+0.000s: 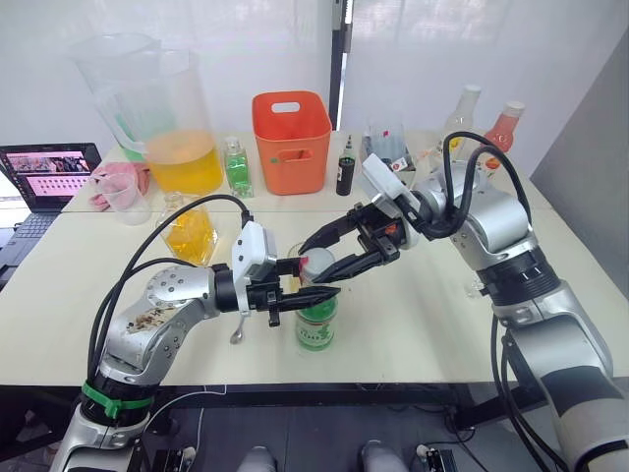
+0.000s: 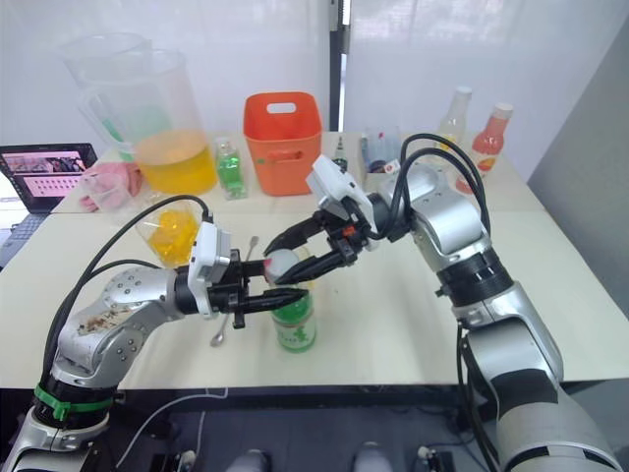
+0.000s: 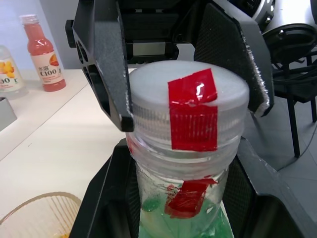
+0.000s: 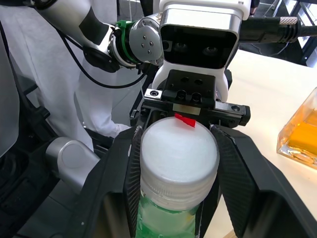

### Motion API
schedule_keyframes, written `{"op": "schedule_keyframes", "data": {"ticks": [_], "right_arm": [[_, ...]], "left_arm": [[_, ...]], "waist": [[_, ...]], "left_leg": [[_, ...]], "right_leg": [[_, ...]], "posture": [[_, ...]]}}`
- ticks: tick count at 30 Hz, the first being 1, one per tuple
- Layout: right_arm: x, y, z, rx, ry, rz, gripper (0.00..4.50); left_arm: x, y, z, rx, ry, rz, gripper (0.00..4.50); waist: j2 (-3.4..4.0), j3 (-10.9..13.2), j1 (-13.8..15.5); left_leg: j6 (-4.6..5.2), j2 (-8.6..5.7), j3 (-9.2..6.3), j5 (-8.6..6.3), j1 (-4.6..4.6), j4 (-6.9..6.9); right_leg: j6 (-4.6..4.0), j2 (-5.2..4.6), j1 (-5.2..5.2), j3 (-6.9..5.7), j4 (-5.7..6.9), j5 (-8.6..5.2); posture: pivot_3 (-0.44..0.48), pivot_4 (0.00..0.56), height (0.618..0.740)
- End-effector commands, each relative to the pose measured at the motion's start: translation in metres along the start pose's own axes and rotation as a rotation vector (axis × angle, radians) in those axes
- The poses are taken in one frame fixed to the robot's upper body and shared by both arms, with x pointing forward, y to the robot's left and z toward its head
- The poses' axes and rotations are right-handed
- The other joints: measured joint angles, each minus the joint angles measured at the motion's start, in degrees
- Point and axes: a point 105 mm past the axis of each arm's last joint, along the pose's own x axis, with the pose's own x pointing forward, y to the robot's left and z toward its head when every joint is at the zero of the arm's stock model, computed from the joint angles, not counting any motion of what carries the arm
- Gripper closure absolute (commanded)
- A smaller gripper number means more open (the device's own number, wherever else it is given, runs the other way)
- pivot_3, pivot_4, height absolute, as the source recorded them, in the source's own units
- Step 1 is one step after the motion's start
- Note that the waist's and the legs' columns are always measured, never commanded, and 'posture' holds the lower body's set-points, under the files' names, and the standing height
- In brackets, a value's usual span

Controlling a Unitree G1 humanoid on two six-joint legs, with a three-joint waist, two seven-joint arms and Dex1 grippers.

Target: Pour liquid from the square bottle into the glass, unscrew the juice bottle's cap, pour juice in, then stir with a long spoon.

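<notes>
The juice bottle [image 1: 316,326], green liquid and green label, stands upright near the table's front edge. My left gripper [image 1: 307,293] is shut on its neck just under the cap. The white cap [image 3: 190,101], marked with red tape, sits on the bottle, and my right gripper [image 1: 332,252] is opening around it, one finger on each side. The glass [image 3: 34,213] stands just behind the bottle with a little yellow liquid in it. The square bottle [image 1: 190,234] of orange liquid stands at the left. The long spoon [image 1: 239,329] lies on the table beneath my left wrist.
Along the back stand two big pitchers [image 1: 177,128], an orange bin [image 1: 291,143], a small green bottle [image 1: 237,167], a dark bottle [image 1: 345,167], a pink bottle [image 1: 503,128] and a yellow-labelled bottle [image 1: 462,113]. A laptop [image 1: 44,172] and a measuring cup [image 1: 128,197] are at the far left.
</notes>
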Motion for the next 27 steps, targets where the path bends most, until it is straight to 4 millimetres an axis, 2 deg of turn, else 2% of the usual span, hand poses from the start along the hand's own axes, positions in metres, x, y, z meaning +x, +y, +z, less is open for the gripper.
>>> {"op": "schedule_keyframes", "data": {"ticks": [1,6,7,14,19,23,27], "right_arm": [[-0.004,0.0,-0.004,-0.027,0.07,0.013,1.81],[-0.006,0.0,0.006,-0.065,0.029,0.005,0.11],[-0.007,0.001,0.009,-0.065,0.021,0.004,0.02],[-0.019,0.017,0.023,0.008,-0.064,-0.036,0.02],[-0.021,0.029,0.025,0.044,-0.074,-0.204,0.02],[-0.025,0.023,0.021,0.088,-0.073,-0.427,0.02],[-0.021,0.029,0.014,0.165,-0.078,-0.536,0.02]], "left_arm": [[0.001,-0.004,-0.015,-0.054,0.052,-0.011,2.88],[0.002,-0.004,-0.015,-0.059,0.05,-0.015,2.88],[0.002,-0.004,-0.015,-0.059,0.049,-0.017,2.88],[0.004,-0.003,-0.015,-0.061,0.044,-0.021,2.88],[0.007,-0.005,-0.017,-0.086,0.029,-0.036,2.88],[0.01,-0.005,-0.017,-0.095,0.014,-0.046,2.88],[0.013,-0.005,-0.017,-0.101,0.01,-0.069,2.88]], "waist": [[0.0,0.0,-0.2],[0.0,0.0,-0.2],[0.01,0.0,-0.2],[0.0,0.0,0.3],[0.0,0.0,0.5],[0.0,0.0,0.6],[0.0,0.0,0.9]], "left_leg": [[0.0,0.0,0.0,0.0,0.01,0.0],[0.0,-0.01,-0.01,0.0,-0.11,-0.01],[0.0,-0.01,-0.02,0.0,-0.14,-0.01],[0.0,-0.02,-0.02,0.0,-0.17,0.0],[0.0,-0.02,-0.01,-0.01,-0.18,0.0],[0.0,-0.02,-0.01,0.0,-0.18,0.03],[0.0,-0.03,-0.02,0.0,-0.19,0.04]], "right_leg": [[0.0,0.0,0.0,0.0,0.02,0.0],[0.0,0.0,-0.09,0.0,0.0,0.0],[0.0,0.0,-0.1,0.0,-0.01,0.0],[-0.02,0.0,-0.1,0.0,-0.05,0.01],[-0.02,0.0,-0.11,0.0,-0.05,0.01],[-0.02,0.0,-0.1,0.0,-0.04,0.01],[-0.02,0.0,-0.08,0.0,-0.06,0.01]], "posture": [[0.0,0.15,0.74],[0.0,0.15,0.74],[0.0,0.15,0.74],[0.0,0.15,0.74],[0.0,0.15,0.74],[0.0,0.15,0.74],[0.0,0.15,0.74]]}}
